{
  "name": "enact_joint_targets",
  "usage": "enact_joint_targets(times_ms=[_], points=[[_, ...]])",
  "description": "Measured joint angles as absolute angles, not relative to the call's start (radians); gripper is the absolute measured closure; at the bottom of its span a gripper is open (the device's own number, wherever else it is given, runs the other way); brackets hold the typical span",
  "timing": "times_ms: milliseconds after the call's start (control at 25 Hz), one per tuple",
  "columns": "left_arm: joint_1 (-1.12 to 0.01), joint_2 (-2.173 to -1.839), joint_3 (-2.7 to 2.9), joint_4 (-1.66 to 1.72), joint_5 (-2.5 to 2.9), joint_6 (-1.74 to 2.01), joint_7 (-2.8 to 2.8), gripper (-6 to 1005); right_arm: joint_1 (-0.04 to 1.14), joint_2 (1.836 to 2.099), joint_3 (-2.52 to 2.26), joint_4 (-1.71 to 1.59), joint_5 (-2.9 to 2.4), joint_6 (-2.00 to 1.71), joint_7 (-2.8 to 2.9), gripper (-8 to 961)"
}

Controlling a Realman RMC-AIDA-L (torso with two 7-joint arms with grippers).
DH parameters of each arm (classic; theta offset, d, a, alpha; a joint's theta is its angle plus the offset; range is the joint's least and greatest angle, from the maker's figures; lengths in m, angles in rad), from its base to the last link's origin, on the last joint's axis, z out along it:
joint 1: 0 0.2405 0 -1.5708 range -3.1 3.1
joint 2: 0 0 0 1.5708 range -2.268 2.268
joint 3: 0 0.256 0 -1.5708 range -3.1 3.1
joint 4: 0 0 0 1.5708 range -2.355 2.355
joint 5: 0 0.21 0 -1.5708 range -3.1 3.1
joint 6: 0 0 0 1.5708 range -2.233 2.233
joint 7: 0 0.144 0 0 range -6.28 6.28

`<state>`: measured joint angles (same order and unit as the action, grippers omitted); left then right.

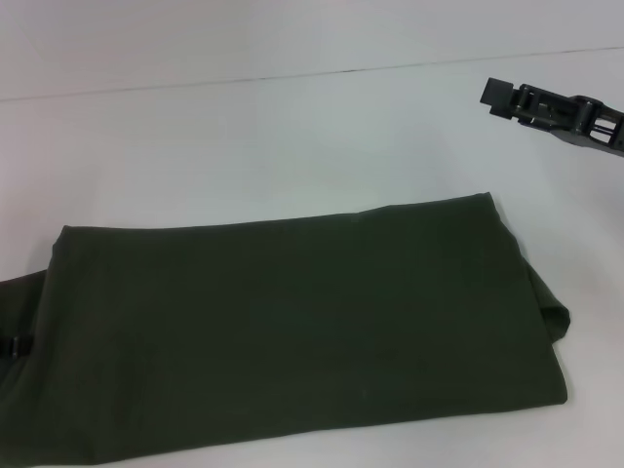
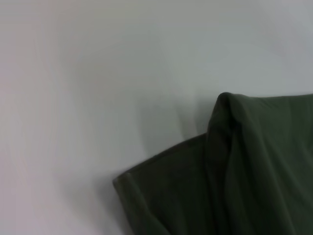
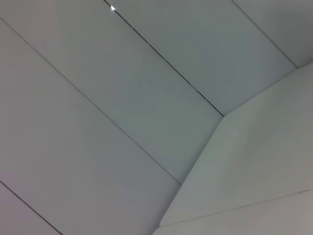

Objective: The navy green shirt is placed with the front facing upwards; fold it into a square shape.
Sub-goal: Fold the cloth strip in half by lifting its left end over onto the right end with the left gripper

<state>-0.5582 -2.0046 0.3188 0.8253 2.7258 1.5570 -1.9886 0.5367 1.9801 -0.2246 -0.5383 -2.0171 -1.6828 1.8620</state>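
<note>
navy green shirt (image 1: 292,331) nearest, folded into a wide band on tabletop (image 1: 244,136) | cross-fold left | right gripper (image 1: 499,97) raised far right, fingers empty, opening unclear | left gripper at shirt's left edge

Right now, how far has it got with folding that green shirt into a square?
Partly done, it seems. The navy green shirt already lies folded into a long band on the white table, plain side up, no lettering showing. A loose flap still sticks out at its right end. The right gripper hangs clear above the table, holding nothing; the left gripper sits at the shirt's left edge. Folding the band into a square looks left.
</note>
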Motion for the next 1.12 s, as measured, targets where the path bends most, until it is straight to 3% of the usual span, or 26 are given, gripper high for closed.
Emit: enact_joint_targets(times_ms=[1120], points=[[-0.579,-2.0,0.334,0.826,2.717,1.592,-1.981,108,0.529,1.98,-0.222,-0.539,-2.017,-1.683,1.862,68]])
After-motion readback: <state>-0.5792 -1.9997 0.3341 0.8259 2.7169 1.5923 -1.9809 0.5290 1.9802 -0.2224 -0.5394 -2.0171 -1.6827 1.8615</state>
